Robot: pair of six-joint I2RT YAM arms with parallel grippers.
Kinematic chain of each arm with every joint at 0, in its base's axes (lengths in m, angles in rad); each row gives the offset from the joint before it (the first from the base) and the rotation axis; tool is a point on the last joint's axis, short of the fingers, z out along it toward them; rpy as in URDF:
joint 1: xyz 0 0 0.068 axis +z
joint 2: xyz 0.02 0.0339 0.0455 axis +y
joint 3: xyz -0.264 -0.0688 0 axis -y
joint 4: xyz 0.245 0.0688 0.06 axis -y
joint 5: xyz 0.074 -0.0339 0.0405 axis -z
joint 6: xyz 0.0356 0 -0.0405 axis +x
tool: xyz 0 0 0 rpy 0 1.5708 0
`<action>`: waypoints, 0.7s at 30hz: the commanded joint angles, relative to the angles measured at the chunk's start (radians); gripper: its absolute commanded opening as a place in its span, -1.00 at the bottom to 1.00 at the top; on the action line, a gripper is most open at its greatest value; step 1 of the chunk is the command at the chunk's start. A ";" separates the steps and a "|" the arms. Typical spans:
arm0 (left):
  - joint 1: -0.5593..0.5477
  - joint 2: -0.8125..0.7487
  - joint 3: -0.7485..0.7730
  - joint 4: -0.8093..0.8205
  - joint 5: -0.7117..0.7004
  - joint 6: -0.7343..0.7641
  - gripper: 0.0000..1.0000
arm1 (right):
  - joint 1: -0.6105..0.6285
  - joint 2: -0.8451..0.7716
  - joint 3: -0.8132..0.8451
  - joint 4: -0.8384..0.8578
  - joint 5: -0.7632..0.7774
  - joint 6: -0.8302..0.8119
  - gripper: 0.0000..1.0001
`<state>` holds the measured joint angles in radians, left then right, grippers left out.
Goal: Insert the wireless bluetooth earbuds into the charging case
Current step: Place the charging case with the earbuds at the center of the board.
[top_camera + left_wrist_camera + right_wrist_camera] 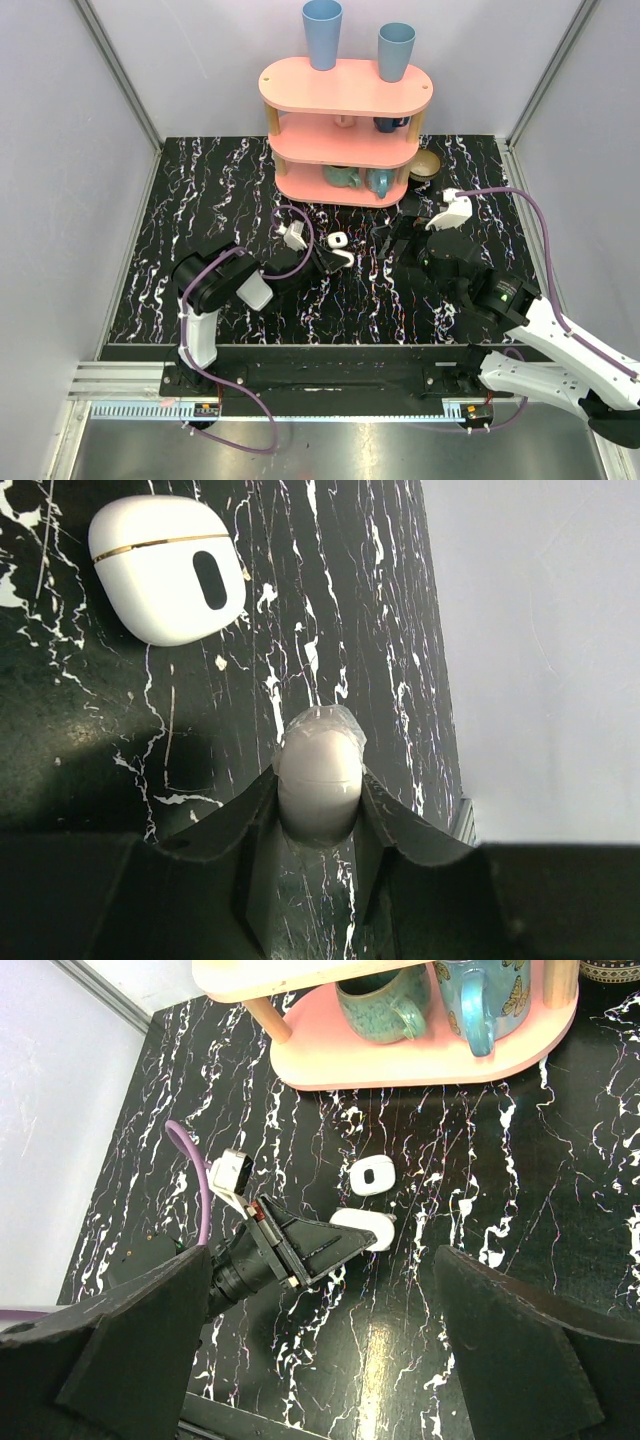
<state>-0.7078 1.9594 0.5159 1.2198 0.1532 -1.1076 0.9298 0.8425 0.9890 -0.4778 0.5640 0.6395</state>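
My left gripper (318,790) is shut on a white earbud (318,775). The earbud's rounded end and translucent tip stick out past the fingers, just above the black marbled table. In the top view the left gripper (335,260) sits mid-table with the earbud (345,258) at its tip. The charging case (165,570), a small white glossy pebble with a gold seam and a dark oval hollow, lies just beyond, apart from the earbud. The case also shows in the other two views (337,240) (375,1175). My right gripper (330,1360) hangs open and empty above the table, to the right of both.
A pink three-tier shelf (345,85) stands at the back, with two blue cups (322,33) on top and mugs (385,1005) on the lower tiers. A round tan object (425,165) lies by its right end. Grey walls enclose the table on the left, the right and the back.
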 commanded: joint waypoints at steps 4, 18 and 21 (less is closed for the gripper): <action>-0.024 0.009 -0.005 0.056 -0.084 -0.055 -0.46 | -0.009 -0.003 0.033 0.002 0.007 -0.006 1.00; -0.030 0.041 -0.010 0.070 -0.072 -0.074 -0.10 | -0.009 -0.006 0.039 0.004 -0.003 -0.003 1.00; -0.030 0.024 -0.017 0.049 -0.073 -0.058 0.05 | -0.009 -0.003 0.042 0.004 -0.007 -0.003 1.00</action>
<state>-0.7322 2.0159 0.5121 1.2457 0.1089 -1.1820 0.9283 0.8429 0.9890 -0.4778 0.5583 0.6399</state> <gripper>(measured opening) 0.490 0.994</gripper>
